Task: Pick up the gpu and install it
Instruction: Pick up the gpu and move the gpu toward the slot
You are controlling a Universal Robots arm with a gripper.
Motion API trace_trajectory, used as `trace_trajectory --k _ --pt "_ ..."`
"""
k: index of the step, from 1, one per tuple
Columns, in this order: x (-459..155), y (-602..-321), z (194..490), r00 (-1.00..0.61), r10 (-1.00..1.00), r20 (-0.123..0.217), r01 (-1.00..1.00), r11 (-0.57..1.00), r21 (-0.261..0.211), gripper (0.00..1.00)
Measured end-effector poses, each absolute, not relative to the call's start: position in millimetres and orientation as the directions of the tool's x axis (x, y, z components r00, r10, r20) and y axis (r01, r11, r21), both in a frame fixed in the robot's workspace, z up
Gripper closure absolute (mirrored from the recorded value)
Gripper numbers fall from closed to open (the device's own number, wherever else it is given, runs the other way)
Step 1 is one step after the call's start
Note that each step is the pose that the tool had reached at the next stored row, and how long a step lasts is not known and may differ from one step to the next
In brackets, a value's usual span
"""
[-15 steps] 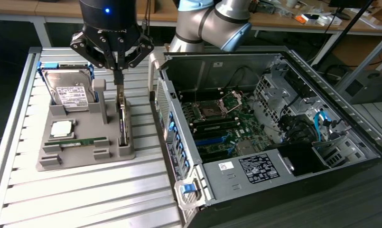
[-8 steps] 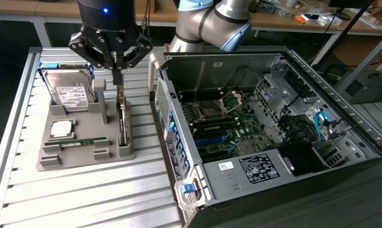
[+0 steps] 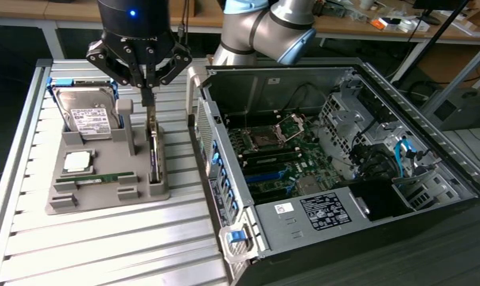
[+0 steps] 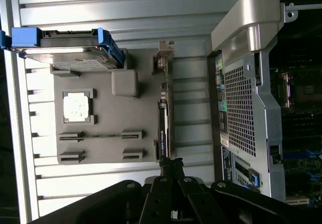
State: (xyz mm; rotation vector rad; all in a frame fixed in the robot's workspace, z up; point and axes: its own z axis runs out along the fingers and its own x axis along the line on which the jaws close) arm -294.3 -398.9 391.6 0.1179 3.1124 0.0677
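The gpu (image 3: 153,152) stands on its edge in a slot along the side of a grey holder tray (image 3: 89,199) nearest the PC case. It is a thin dark card with a silver bracket at its far end. In the wrist view the gpu (image 4: 163,113) appears as a narrow dark strip. My gripper (image 3: 147,101) hangs above the card with its fingers pressed together and nothing between them. Its fingertips (image 4: 171,162) sit over the card's end, apart from it.
The tray also holds a silver hard drive (image 3: 92,116) in a blue carrier, a CPU (image 3: 78,159) and a green RAM stick (image 3: 96,177). An open PC case (image 3: 319,155) lies on the exterior view's right, motherboard (image 3: 275,152) exposed. Everything rests on a ribbed metal table (image 3: 104,250).
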Motion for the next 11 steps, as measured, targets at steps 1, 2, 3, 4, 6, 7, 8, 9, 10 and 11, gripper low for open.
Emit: trace_trajectory --k 1,2,3,4,6,7,8,9,10,11 --pt "-294.3 -398.9 391.6 -0.997 0.076 -0.025 0.075 0.996 0.044 0.89" --pt "-294.3 -398.9 391.6 -0.997 0.076 -0.025 0.075 0.996 0.044 0.89" --pt "-294.3 -398.9 391.6 -0.997 0.076 -0.025 0.075 0.996 0.044 0.83" --pt "-294.3 -398.9 391.6 -0.997 0.076 -0.025 0.075 0.996 0.044 0.83" --pt "-294.2 -398.9 391.6 -0.997 0.076 -0.025 0.075 0.996 0.044 0.71" --pt "-294.3 -398.9 391.6 -0.997 0.076 -0.025 0.075 0.996 0.044 0.64" --pt "-294.3 -398.9 391.6 -0.997 0.076 -0.024 0.075 0.996 0.044 0.64" --pt "-294.3 -398.9 391.6 -0.997 0.076 -0.025 0.075 0.996 0.044 0.58" --pt "-294.3 -398.9 391.6 -0.997 0.076 -0.025 0.075 0.996 0.044 0.58" --pt "-294.3 -398.9 391.6 -0.997 0.076 -0.025 0.075 0.996 0.044 0.52"
